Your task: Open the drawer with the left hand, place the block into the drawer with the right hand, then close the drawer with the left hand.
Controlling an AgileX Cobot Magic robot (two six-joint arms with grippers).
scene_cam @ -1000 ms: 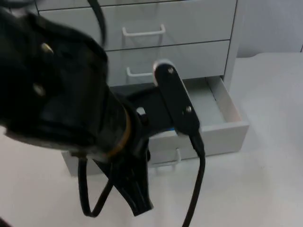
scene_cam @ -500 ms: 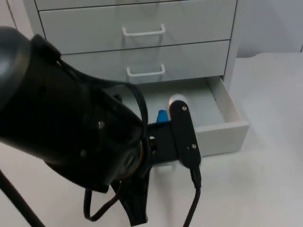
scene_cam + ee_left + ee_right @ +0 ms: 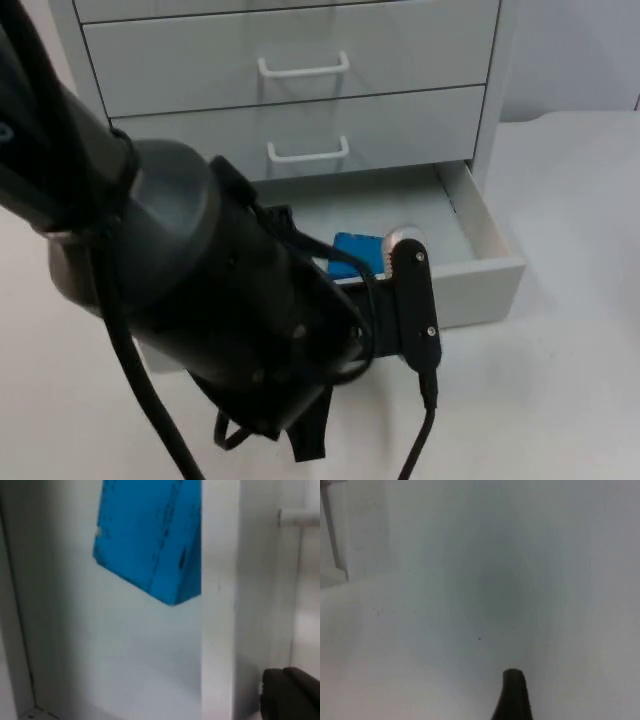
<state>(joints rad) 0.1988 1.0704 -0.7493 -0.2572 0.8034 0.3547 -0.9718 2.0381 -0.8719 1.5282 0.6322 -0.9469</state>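
White table top (image 3: 560, 400) across the frame's lower half, white drawer cabinet (image 3: 300, 90) along the top, lowest white drawer (image 3: 480, 250) pulled open at centre. Blue rectangular block (image 3: 358, 250) lying inside, partly hidden behind the black left arm. Left gripper (image 3: 305, 440) low near the drawer front, right gripper (image 3: 512, 695) over bare table; left jaws shut, right jaw state impossible to tell.

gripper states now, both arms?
Left claw: by the open drawer's front panel, shut.
Right claw: over the bare white table, state cannot be told.
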